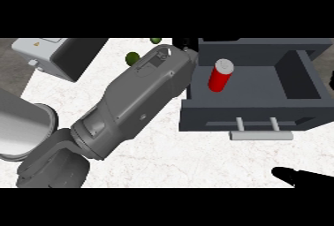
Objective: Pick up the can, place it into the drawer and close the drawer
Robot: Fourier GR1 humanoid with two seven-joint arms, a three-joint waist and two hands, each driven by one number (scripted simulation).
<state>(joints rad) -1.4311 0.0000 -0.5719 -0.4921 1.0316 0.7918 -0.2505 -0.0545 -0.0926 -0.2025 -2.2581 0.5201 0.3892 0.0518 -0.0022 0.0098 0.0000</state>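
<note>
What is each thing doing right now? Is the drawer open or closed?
Drawer: open, pulled out.
Red can: standing upright inside the drawer.
Left hand: hidden behind its forearm, beside the drawer's left wall; cannot tell its fingers.
Right hand: low at the view's right edge, holding nothing.

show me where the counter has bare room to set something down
Bare counter lies below the drawer's handle, between the left forearm and the right hand. Crowded: the upper left, by the grey box and green things.

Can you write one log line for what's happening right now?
can: upright in open drawer | right hand: low, away | drawer: not yet closed
</note>
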